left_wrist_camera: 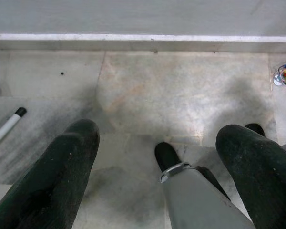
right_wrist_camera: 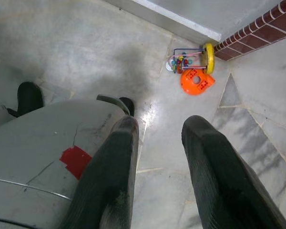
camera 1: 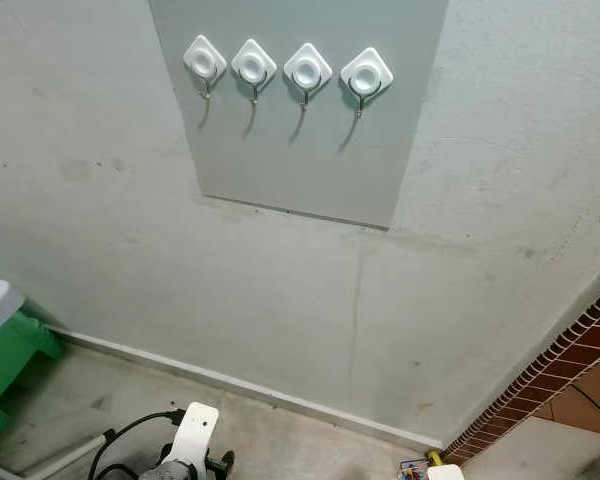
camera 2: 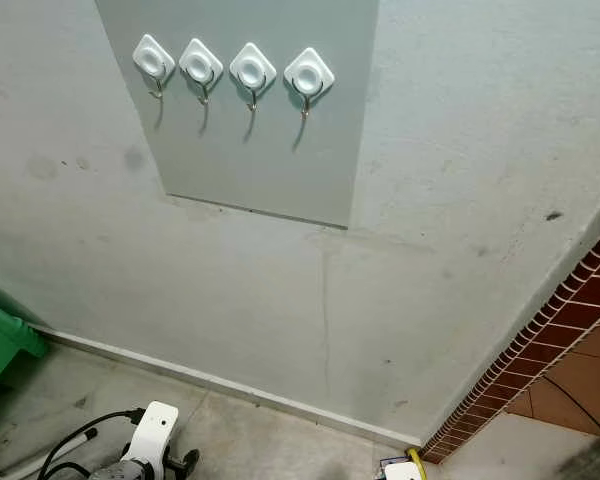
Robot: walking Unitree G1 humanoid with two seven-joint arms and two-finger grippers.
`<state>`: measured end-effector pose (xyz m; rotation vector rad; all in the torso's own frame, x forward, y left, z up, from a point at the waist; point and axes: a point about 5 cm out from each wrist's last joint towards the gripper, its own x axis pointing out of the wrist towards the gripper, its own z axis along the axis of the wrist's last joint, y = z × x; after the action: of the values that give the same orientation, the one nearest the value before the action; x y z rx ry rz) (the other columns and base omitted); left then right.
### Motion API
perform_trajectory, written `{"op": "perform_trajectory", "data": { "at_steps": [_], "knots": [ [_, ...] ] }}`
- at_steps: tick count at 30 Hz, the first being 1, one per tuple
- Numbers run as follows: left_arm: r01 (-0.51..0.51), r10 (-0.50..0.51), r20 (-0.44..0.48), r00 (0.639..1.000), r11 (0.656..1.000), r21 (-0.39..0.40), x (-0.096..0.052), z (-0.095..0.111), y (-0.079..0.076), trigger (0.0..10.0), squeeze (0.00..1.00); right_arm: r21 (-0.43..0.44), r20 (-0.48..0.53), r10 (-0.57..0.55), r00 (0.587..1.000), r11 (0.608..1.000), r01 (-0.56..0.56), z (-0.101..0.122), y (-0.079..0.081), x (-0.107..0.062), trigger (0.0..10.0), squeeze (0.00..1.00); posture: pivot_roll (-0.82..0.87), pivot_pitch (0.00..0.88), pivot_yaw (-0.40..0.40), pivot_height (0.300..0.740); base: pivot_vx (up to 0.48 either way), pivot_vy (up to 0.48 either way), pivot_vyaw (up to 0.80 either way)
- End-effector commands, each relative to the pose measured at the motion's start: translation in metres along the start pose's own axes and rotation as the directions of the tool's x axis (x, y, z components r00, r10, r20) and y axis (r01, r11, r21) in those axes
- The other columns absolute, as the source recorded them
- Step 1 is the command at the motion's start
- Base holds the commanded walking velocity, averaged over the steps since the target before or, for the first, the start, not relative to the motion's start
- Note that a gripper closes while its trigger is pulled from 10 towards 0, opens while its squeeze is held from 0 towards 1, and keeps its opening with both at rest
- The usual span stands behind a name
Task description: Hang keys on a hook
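Four white hooks (camera 1: pixel 285 72) were seen on a grey panel (camera 1: pixel 300 160) high on the wall, all bare. No keys could be made out. Both arms were moving, pointed at the floor (left_wrist_camera: pixel 148 90): left gripper (left_wrist_camera: pixel 157 162) jaws spread wide, right gripper (right_wrist_camera: pixel 159 157) jaws parted, nothing held. A toy (right_wrist_camera: pixel 193 64) lay by the skirting.

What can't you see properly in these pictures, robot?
- Keys: I cannot spot any, on the four hooks or in either open pincer.
- Green thing, left eye view: cut off by the picture's edge.
- Colourful toy, left eye view: too small for detail.
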<state>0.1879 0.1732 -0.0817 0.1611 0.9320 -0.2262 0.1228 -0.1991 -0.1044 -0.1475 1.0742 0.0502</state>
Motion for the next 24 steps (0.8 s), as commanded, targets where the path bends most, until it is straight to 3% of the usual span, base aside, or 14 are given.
{"op": "perform_trajectory", "data": {
  "at_steps": [1,24],
  "knots": [
    [-0.059,0.061,0.095,0.994,0.998,-0.017,0.0008,0.0234,0.0146,10.0,0.00,-0.009,0.112,-0.007,0.994,1.000,0.008,0.0591,-0.0098,0.0084,10.0,0.00,-0.04,0.000,0.032,0.740,0.000,0.000,0.00],
    [-0.065,0.068,0.080,0.994,0.997,-0.041,-0.0009,0.0165,0.0174,10.0,0.00,0.015,0.110,-0.011,0.994,1.000,0.009,0.0525,-0.0105,0.0076,10.0,0.00,-0.03,0.000,0.037,0.740,0.000,0.000,0.00]
  ]
}}
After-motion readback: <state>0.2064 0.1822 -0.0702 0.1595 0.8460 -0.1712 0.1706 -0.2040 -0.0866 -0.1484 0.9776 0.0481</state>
